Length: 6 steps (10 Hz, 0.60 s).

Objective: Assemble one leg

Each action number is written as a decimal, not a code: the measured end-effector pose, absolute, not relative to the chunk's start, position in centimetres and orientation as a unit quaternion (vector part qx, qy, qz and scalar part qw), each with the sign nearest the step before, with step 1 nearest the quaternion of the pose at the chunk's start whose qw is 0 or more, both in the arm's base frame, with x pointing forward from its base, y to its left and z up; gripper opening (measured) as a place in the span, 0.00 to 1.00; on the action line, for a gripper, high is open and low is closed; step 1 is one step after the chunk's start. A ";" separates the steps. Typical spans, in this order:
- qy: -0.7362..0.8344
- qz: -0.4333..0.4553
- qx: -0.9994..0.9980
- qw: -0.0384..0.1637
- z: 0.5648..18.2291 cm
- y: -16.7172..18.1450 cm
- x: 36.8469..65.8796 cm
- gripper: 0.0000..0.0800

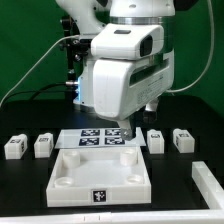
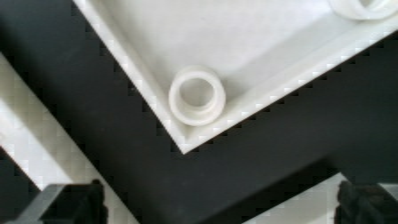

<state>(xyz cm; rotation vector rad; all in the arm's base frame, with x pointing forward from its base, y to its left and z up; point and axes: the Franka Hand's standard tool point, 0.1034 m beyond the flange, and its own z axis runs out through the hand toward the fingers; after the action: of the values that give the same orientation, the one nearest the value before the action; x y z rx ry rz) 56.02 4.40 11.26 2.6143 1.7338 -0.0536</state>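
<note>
Several small white legs with tags stand in a row on the black table: two at the exterior view's left (image 1: 14,147) (image 1: 43,145) and two at its right (image 1: 156,141) (image 1: 182,139). My gripper (image 1: 128,131) hangs low over the front right corner of the large white panel (image 1: 100,172), left of the nearest right-hand leg and touching none. In the wrist view the gripper (image 2: 217,206) is open and empty, with dark fingertips (image 2: 71,205) wide apart. Beneath it lies the panel's corner (image 2: 143,50) with a round socket (image 2: 198,95). No leg shows in the wrist view.
The marker board (image 1: 98,138) lies flat behind the panel, under the arm. Another white part (image 1: 211,181) sits at the front right edge of the exterior view. A green backdrop and cables are behind the arm.
</note>
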 end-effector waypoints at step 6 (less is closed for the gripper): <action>0.731 -0.031 0.681 -0.006 10.0 1.1 50.3 0.81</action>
<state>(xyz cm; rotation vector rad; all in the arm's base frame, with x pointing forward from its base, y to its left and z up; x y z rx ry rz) 50.33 1.15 9.97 2.1486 2.3062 -0.0972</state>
